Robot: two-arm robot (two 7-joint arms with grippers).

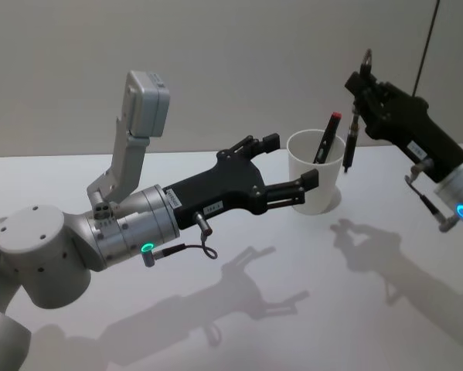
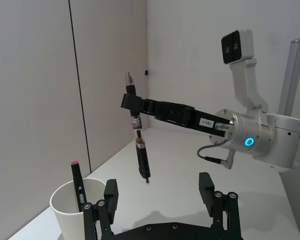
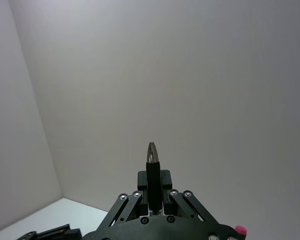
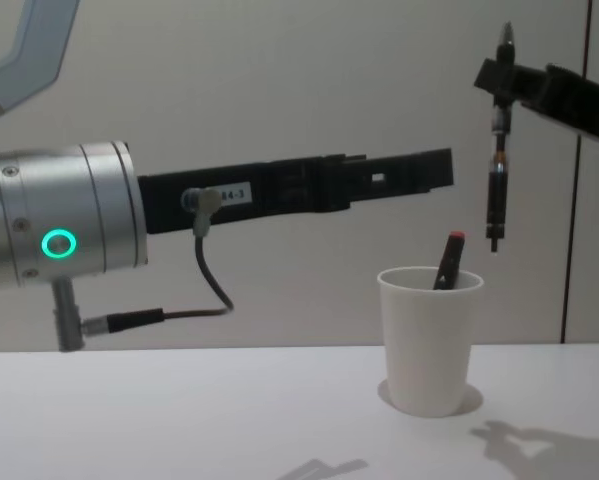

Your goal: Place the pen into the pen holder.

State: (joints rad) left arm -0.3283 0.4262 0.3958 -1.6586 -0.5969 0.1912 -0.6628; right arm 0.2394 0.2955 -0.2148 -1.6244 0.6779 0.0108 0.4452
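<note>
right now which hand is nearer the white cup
Left. The left hand is open beside the pen holder, higher than its rim; the right hand holds a pen above it.

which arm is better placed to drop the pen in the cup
Right. Its tool is shut on the pen, which hangs upright in the air just beside and above the cup. The left tool is open and holds nothing, its fingers near the cup's side. Another pen already stands in the cup.
</note>
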